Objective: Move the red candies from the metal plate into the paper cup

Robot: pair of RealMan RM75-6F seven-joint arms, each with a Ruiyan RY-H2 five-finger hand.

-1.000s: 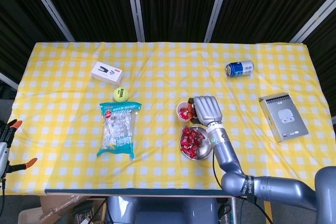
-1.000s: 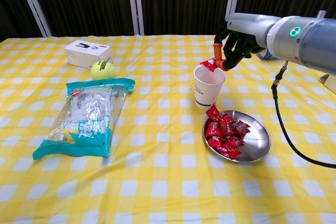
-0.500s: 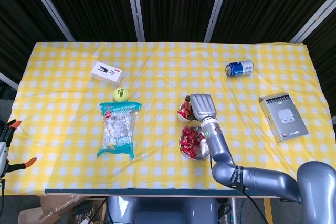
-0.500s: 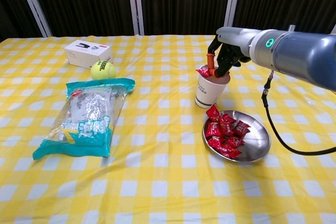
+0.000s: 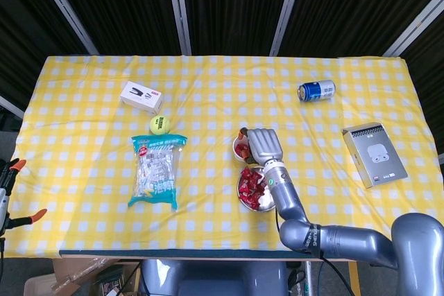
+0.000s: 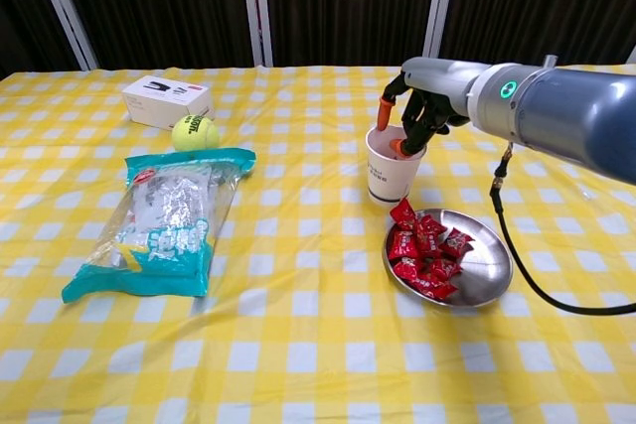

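A white paper cup (image 6: 390,171) stands just behind the metal plate (image 6: 489,267), which holds a heap of red candies (image 6: 422,250). My right hand (image 6: 419,111) hovers over the cup's mouth with its fingers apart. One orange fingertip (image 6: 398,145) dips into the cup, and no candy shows in the hand. From the head view, the right hand (image 5: 263,145) covers part of the cup (image 5: 241,149), with red visible inside it. My left hand (image 5: 5,192) sits at the table's far left edge, fingers apart and holding nothing.
A tennis ball (image 6: 195,132), a white box (image 6: 167,100) and a clear snack bag (image 6: 164,217) lie to the left of the cup. A blue can (image 5: 316,91) and a grey box (image 5: 374,154) lie at the right.
My right hand moved down and left to the cup's mouth with a red candy pinched in it. The fingers have since spread, and the candy no longer shows in the hand.
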